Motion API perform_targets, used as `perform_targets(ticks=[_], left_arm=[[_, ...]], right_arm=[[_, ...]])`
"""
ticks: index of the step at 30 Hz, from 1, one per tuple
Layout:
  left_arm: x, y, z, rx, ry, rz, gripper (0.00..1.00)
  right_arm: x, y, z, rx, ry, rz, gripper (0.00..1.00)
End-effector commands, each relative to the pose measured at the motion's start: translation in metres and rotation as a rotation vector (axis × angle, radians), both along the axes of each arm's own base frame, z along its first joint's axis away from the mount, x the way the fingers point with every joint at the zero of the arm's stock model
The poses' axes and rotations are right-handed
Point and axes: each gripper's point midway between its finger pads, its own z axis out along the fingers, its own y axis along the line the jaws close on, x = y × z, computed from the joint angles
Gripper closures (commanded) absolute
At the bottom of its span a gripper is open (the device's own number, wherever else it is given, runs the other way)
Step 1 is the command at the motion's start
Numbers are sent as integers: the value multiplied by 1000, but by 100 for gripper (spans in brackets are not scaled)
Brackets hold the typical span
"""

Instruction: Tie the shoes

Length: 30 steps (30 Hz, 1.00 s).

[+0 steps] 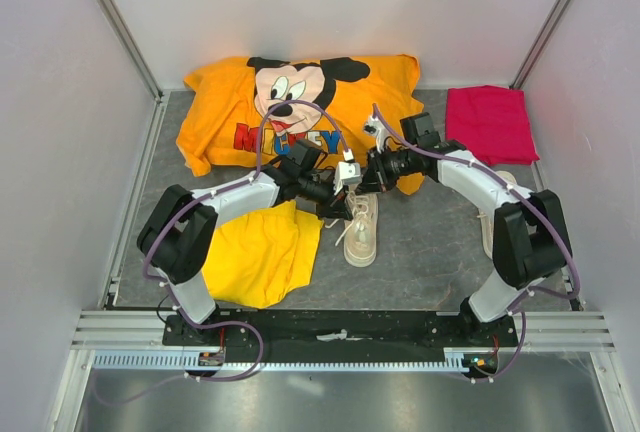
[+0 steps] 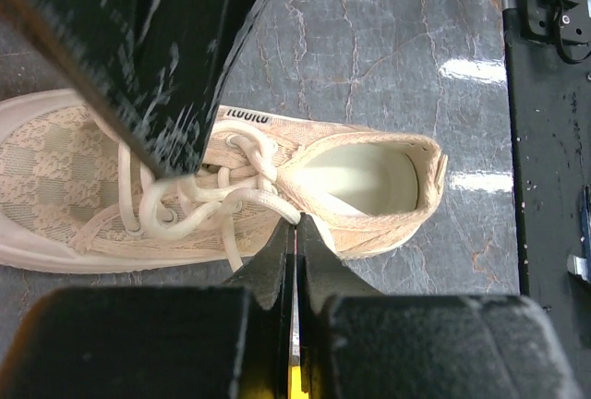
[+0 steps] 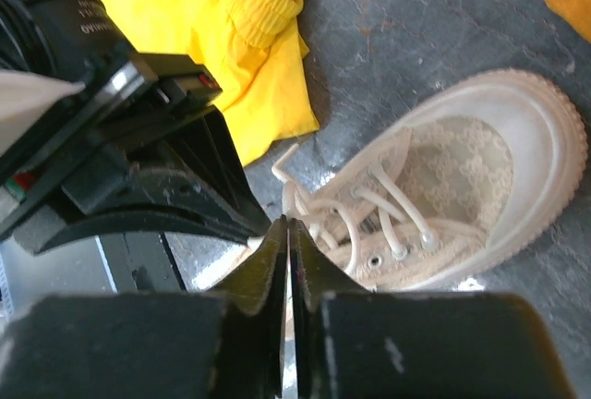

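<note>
Closest to the left wrist lens, the left gripper [image 2: 295,233] has its fingers pressed flat together, and a strand of the laces [image 2: 242,198] runs straight into the tips, pinched there. From the right wrist, the right gripper [image 3: 288,233] also has its fingers closed down to a hairline slit. Its tips sit right at the knot area, but whether a strand is caught between them cannot be told. Both pairs of tips meet over the same spot, almost touching each other.

Beneath them lies one shoe [image 1: 361,234] – cream-beige, patterned mesh on the upper, pale sole – flat on the grey table [image 1: 430,262], its heel toward the arm bases. Its mouth is the only hollow in sight and shows a pale insole. The laces are loosely looped above the tongue, one free end sticking out to the side.

Another shoe [image 1: 486,232] lies to the right, mostly hidden behind the right arm. Yellow shorts [image 1: 258,257] lie just left of the worked shoe, an orange Mickey T-shirt [image 1: 225,112] is spread along the back, and a folded crimson cloth [image 1: 488,122] sits in the far right corner – well apart from the worked shoe.
</note>
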Motion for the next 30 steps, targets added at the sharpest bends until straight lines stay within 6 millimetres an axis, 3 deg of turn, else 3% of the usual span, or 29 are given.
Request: perform_targets(ticks=[1,3,7,10,11,14,19,24,30], left_arm=[[0,-1,15,-43,-54,-35,99],[1,-2,17,-53,-71,-35,98],[3,-2,17,-62,-94,-25,99],[6,-2,15,-61,-106,-18,99],[6,-2,15,-60,-105,-17,98],[6,-2,14,-62,-108,-18,98],[4,-1,12,-60,-105,-18,98],[4,-1,12,-57,-105,-16,98],[5,-1,14,-52,-103,-17,99]], right_arm=[[14,22,14,53,-57,19,95],[16,27,14,61,-41,9,100],[21,31,10,70,-11,-10,98],[23,31,16,80,-9,-19,84],[23,30,18,83,-9,-22,73],[24,28,24,97,-9,-27,54],[34,22,33,100,-22,-52,36],[40,5,37,83,-39,-71,33],[26,-22,19,8,8,-73,46]])
